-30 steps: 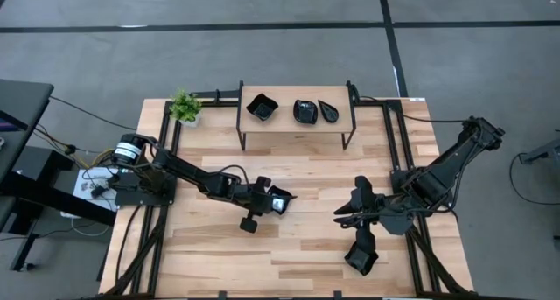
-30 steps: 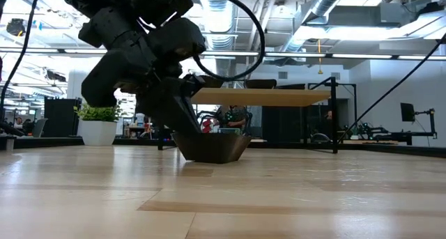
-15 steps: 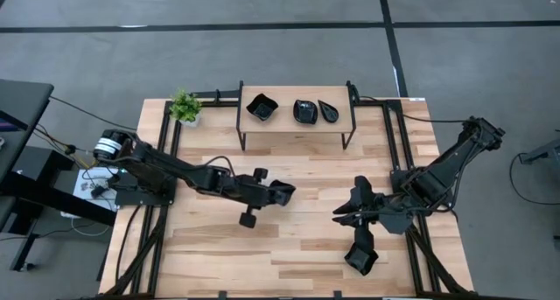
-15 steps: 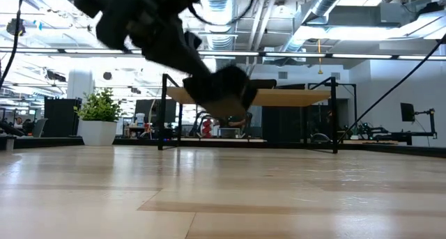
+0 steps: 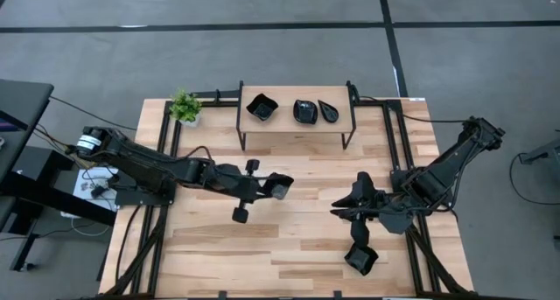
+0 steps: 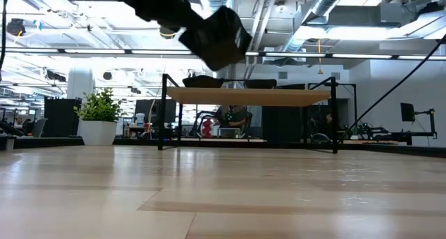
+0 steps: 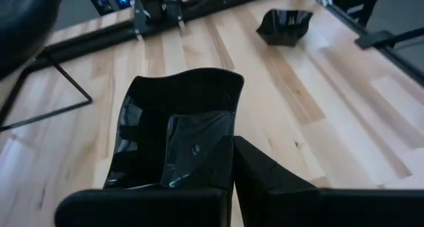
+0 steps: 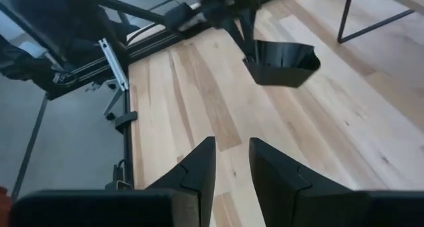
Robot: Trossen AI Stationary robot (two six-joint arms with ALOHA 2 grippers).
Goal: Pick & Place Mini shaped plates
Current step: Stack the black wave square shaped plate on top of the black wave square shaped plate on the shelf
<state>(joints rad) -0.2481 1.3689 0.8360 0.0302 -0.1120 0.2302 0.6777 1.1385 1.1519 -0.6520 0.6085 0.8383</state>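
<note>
My left gripper (image 5: 269, 186) hangs over the middle of the table, shut on a squarish glossy black mini plate (image 7: 179, 108), which shows high above the tabletop in the low view (image 6: 217, 35). Three more black plates sit on the raised wooden shelf (image 5: 282, 123) at the far side: a squarish one (image 5: 262, 107), a roundish one (image 5: 305, 111) and a teardrop one (image 5: 328, 111). Another black plate (image 7: 285, 25) rests on the tabletop near the right-hand frame. My right gripper (image 8: 232, 161) waits over the table's right half, open with nothing between its fingers. My left gripper pinches the plate's side wall (image 7: 232, 131) at the rim. One finger (image 7: 265, 181) stands outside the wall; the other is on the dish's inner side. The fingers slant down from the table's left. The plate is lifted clear and tilted, its hollow facing mostly up (image 8: 281, 61).
A small green potted plant (image 5: 185, 106) stands at the far left corner beside the shelf. Black frame rails (image 5: 166, 160) run along the table's left and right sides. Bare wood lies between the two arms and along the near edge.
My left gripper has gone up, still shut on the plate. The plate stood on the tabletop a second ago; it has been lifted clear and now hangs tilted well above it, higher than the shelf top in the low view.
</note>
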